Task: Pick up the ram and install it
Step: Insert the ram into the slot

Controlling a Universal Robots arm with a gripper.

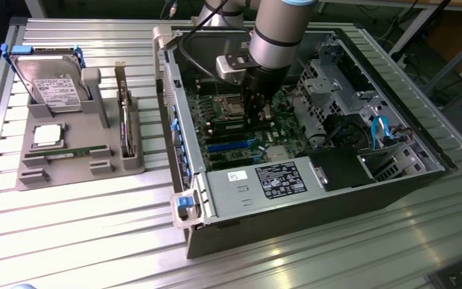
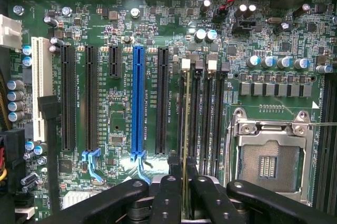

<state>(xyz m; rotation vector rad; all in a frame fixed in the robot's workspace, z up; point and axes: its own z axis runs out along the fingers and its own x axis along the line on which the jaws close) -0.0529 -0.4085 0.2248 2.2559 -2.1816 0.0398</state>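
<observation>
Closest to us in the wrist view, the black two-fingered gripper [image 2: 184,170] is hanging over a green motherboard [image 2: 121,129]. Its fingers [image 2: 169,182] are pressing in from both sides on the ram [image 2: 186,124], a long, thin green circuit-board stick that we are seeing edge-on. The gap between the fingers is no wider than the stick itself.

The ram is standing upright, lined up along one of the narrow black memory slots [image 2: 206,118]. These are lying between the long blue plastic expansion slot [image 2: 138,100] and the square silver metal processor socket [image 2: 268,155]. We cannot tell whether the stick is fully seated. On the far side of the blue slot from the ram, two long black expansion slots [image 2: 67,97] are running parallel to it.

Stepping back to the exterior view, the grey robot arm [image 1: 283,30] is reaching down into an open dark-grey computer case [image 1: 295,217]. The gripper [image 1: 255,120] is hovering just beside the blue slot [image 1: 231,146].

Well apart from the blue slot, outside the case on the exterior view's left, a grey moulded tray [image 1: 79,174] is sitting on a slatted metal table [image 1: 79,229]. The tray is carrying a silver hard drive [image 1: 50,84] and a second green stick [image 1: 62,154] standing on its long edge.
</observation>
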